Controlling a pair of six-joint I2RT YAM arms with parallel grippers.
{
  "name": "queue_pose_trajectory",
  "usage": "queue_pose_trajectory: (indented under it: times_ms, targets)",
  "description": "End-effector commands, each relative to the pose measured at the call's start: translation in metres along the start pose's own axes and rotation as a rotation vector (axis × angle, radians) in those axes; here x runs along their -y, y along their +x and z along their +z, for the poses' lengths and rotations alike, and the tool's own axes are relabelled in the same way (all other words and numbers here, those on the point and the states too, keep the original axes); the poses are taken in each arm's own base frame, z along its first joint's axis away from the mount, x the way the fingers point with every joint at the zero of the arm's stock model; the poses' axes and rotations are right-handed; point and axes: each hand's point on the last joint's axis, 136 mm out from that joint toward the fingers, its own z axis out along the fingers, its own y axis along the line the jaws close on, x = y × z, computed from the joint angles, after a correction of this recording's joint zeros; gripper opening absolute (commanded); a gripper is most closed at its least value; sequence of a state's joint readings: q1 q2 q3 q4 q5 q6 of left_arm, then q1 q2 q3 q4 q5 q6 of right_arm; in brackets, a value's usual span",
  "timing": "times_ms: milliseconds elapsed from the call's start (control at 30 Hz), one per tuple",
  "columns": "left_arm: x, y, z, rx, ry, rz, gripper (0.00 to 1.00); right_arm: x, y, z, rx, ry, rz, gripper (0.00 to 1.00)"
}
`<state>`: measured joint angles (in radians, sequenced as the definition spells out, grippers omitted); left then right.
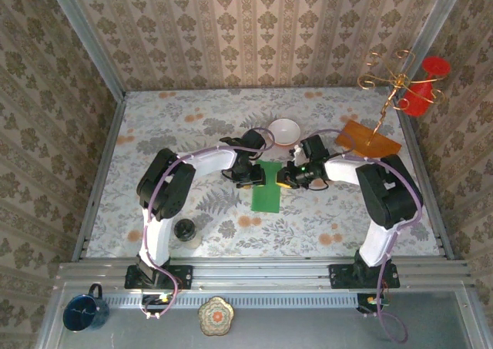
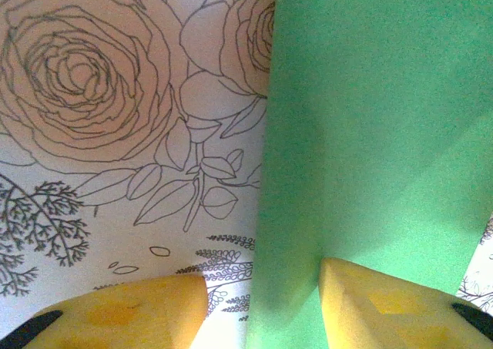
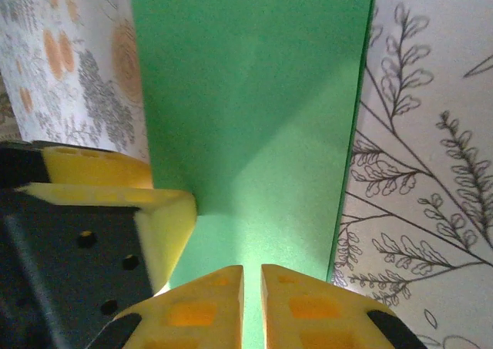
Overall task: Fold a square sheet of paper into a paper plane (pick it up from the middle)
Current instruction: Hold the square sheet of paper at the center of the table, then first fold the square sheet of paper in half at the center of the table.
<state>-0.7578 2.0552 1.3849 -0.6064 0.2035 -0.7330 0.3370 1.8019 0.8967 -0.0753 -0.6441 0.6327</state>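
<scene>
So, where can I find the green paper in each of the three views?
Top external: the paper is a tall strip at the centre, just below the white bowl.
Left wrist: the paper covers the right half.
Right wrist: the paper runs down the middle.
Shared landmark: the flowered tablecloth under it.

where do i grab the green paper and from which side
By a long side edge near its middle, coming in low from the side: the green paper lies flat on the tablecloth as a narrow strip, so one finger likely must slide under.
</scene>
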Motion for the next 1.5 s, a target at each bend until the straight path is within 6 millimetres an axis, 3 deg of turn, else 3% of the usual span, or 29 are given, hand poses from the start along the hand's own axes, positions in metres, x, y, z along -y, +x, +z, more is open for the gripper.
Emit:
queue_pose_trajectory:
  times_ms: [0,133,333,500,600,733,800,867,1000,1300,1467]
  targets:
    - [-0.05,0.077,0.099,-0.267,-0.136,-0.005,0.49,-0.007,0.002,0.007,-0.036,-0.024,0.003,0.15]
    - [-0.049,0.076,0.099,-0.264,-0.133,-0.005,0.49,0.001,0.007,0.012,-0.053,0.009,0.021,0.14]
    - [-0.048,0.077,0.096,-0.259,-0.128,-0.005,0.49,0.033,0.019,0.017,-0.083,0.125,0.08,0.12]
    - [-0.033,0.062,0.075,-0.208,-0.08,0.005,0.48,0.067,0.039,0.02,-0.139,0.237,0.13,0.09]
    - [-0.014,0.039,0.039,-0.12,-0.015,0.029,0.48,0.084,0.049,0.02,-0.16,0.286,0.146,0.08]
    - [0.01,0.002,-0.034,0.09,0.067,0.088,0.48,0.099,0.057,0.019,-0.173,0.331,0.148,0.07]
    - [0.023,-0.009,-0.064,0.181,0.139,0.113,0.48,0.104,0.06,0.02,-0.173,0.341,0.146,0.07]
    - [0.038,-0.011,-0.08,0.227,0.23,0.149,0.48,0.109,0.061,0.022,-0.169,0.352,0.148,0.08]
    - [0.061,-0.001,-0.076,0.177,0.364,0.172,0.4,0.116,0.063,0.024,-0.166,0.368,0.146,0.08]
    - [0.07,0.012,-0.028,-0.004,0.399,0.155,0.17,0.124,0.066,0.026,-0.172,0.399,0.158,0.06]
    - [0.066,0.013,-0.016,-0.035,0.39,0.15,0.12,0.127,0.07,0.026,-0.188,0.412,0.162,0.06]
